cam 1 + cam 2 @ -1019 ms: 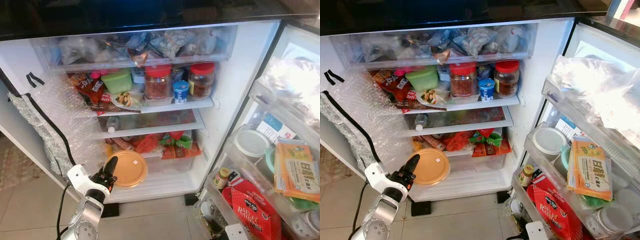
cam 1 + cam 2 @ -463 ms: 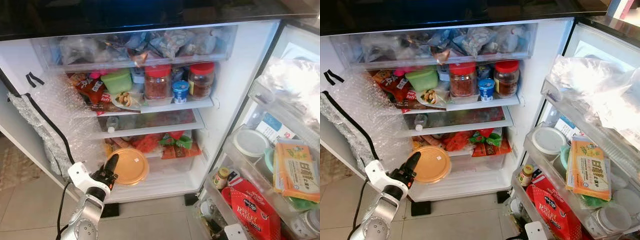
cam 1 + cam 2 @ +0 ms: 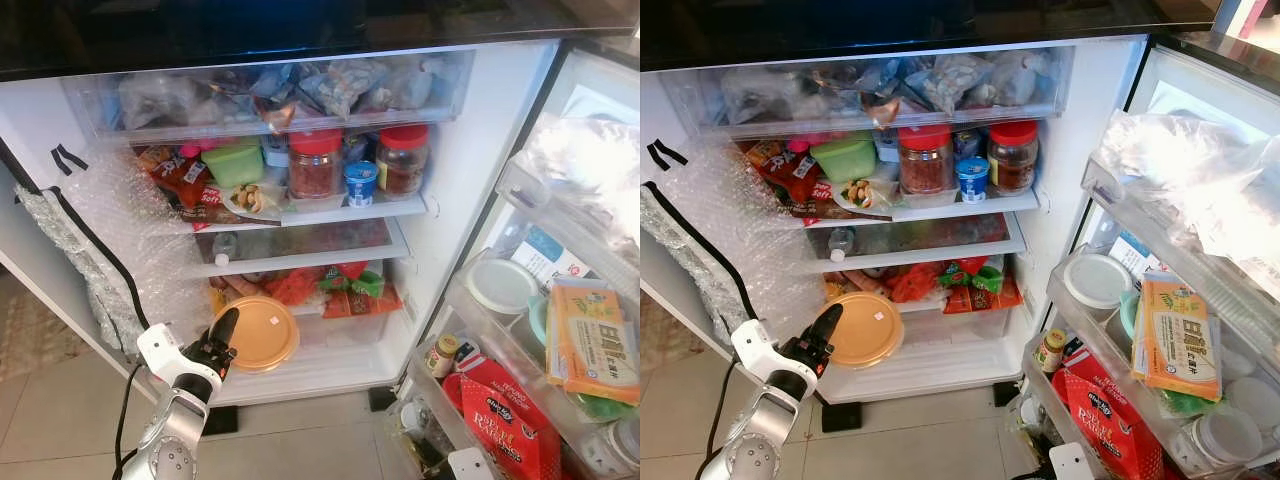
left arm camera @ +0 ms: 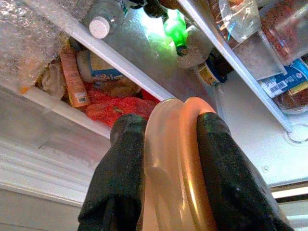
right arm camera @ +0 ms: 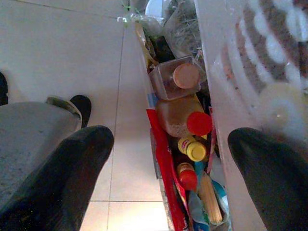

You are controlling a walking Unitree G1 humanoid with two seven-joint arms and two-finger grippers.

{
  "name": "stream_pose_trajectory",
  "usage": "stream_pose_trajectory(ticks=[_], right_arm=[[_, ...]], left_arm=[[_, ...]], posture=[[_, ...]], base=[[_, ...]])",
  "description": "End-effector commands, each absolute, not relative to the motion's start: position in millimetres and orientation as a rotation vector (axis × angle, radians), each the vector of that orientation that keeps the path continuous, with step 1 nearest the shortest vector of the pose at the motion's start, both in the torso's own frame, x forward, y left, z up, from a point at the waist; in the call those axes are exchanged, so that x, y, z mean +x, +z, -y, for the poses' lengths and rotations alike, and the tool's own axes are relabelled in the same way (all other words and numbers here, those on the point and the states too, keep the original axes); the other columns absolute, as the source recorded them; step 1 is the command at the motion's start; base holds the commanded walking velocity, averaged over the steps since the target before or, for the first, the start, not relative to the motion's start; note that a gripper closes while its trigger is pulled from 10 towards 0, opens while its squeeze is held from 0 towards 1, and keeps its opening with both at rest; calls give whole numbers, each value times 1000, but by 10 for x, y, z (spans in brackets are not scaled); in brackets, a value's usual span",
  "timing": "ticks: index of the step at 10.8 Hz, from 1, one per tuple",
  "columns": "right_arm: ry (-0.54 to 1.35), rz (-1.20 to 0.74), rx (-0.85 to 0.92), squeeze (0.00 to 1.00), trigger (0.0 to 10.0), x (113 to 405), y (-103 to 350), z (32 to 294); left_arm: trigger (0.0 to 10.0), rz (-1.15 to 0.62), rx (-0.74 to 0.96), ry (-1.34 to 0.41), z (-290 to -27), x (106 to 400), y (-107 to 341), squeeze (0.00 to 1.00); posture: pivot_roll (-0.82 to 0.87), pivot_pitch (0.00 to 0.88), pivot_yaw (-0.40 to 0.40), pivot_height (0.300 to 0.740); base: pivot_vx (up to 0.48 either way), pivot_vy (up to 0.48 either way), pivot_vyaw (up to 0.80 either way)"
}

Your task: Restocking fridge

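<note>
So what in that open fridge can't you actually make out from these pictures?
- Top drawer: contents blurred behind frosted plastic in the eye views.
- Orange lidded container: contents hidden by its lid; left gripper covers its rim in the left wrist view.
- Red snack bag: cut off by the frame's bottom edge.

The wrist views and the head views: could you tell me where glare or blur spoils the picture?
Left eye view: the plastic bag on the fridge door is blown out white, the rest sharp. Left wrist view: the left gripper and orange container are soft and close; a glare patch sits by the green bottle. Right wrist view: black fingers blurred.
</note>
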State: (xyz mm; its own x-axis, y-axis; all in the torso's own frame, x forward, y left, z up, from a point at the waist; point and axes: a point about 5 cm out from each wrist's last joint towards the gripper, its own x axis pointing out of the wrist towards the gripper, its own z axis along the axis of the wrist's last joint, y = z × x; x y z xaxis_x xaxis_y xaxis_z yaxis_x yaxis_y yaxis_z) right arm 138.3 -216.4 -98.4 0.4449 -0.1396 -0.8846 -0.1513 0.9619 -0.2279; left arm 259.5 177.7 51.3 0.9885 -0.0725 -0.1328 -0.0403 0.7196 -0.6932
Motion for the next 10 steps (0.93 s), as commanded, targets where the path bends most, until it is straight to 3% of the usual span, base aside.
stream_pose_trajectory(ticks=[1, 10], right_arm=[[18, -1122, -291, 0, 10000, 1358, -997, 2144], [21, -1120, -292, 0, 10000, 1363, -992, 2161]], left_arm=[[10000, -139, -784, -25, -1765, 2600, 561, 0], [10000, -147, -790, -33, -1740, 2605, 556, 0]], posture=[[-31, 49, 1, 740], [-31, 46, 2, 740]], base=[[0, 0, 0], [0, 0, 0]])
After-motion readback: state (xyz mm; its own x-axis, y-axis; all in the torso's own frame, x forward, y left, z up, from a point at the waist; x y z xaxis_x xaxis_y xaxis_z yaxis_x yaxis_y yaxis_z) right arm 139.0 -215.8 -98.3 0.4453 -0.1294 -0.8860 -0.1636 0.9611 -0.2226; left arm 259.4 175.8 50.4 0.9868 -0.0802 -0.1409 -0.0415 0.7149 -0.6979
